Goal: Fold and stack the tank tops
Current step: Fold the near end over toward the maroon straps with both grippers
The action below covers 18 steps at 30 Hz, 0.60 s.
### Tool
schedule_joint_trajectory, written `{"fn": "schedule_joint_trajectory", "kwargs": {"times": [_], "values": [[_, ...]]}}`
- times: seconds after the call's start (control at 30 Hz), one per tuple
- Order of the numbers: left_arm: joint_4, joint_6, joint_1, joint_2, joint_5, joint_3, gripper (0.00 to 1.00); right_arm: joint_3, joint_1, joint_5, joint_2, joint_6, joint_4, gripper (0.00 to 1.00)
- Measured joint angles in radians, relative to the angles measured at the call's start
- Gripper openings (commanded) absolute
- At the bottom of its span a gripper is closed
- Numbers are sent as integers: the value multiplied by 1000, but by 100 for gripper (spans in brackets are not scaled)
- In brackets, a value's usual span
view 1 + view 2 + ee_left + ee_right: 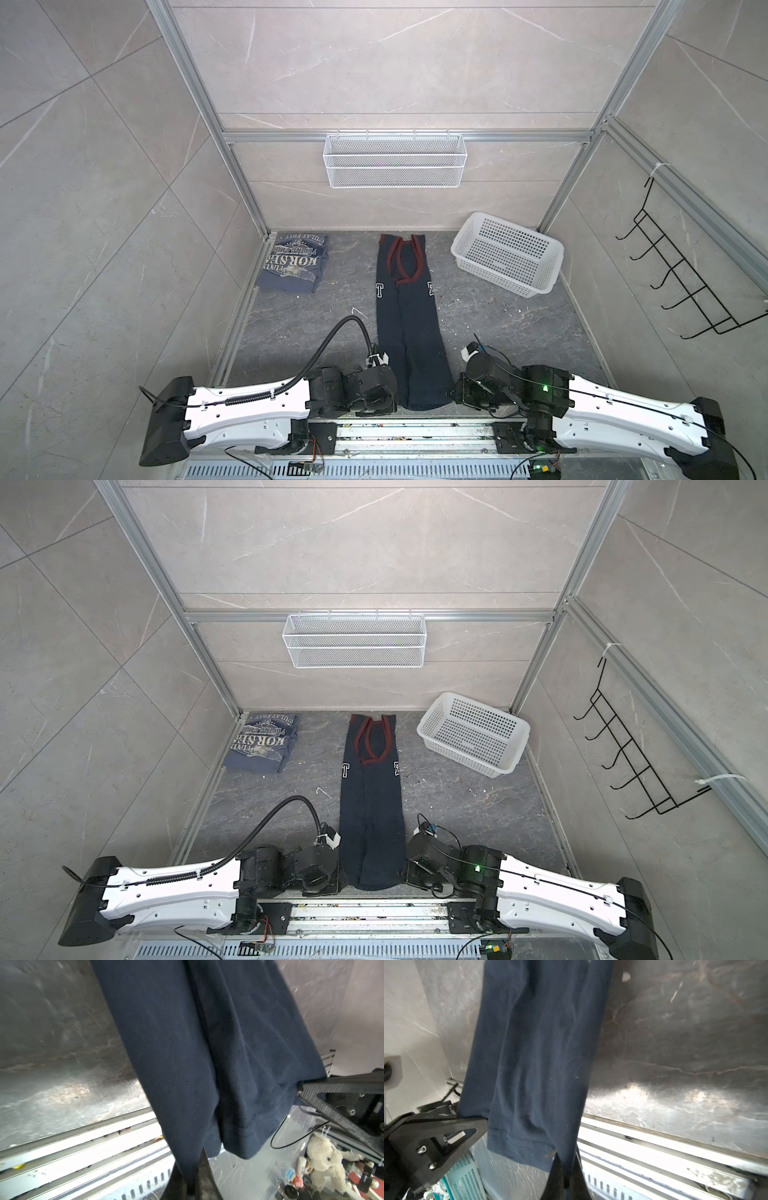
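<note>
The dark navy tank top (409,324) (372,808) lies in the middle of the table, folded lengthwise into a long narrow strip. Its maroon-trimmed straps point to the back wall. My left gripper (395,400) (192,1167) is shut on the near left corner of its hem. My right gripper (452,395) (566,1165) is shut on the near right corner. Each wrist view shows the navy cloth (207,1053) (537,1053) running away from pinched jaws. The slate-blue tank top (295,264) (264,742), with white lettering, lies folded at the far left.
A white perforated plastic basket (494,276) (457,752) stands at the far right of the table. A white wire basket (395,160) hangs on the back wall and a black hook rack (681,274) on the right wall. An aluminium rail (415,432) runs along the near edge.
</note>
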Motion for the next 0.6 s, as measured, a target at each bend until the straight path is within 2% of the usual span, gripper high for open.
{"fn": "schedule_joint_trajectory", "kwargs": {"times": [0.17,0.3,0.47,0.6], "values": [[-18,40,99,-29,-33,87,0,127,-22,76,40,-55,-63,0],[-2,97,232,-3,-21,152,2,281,-116,107,121,-150,-77,0],[25,153,414,128,55,269,0,442,-289,82,241,-284,-77,0],[29,233,502,277,72,423,0,557,-397,54,368,-393,-61,0]]}}
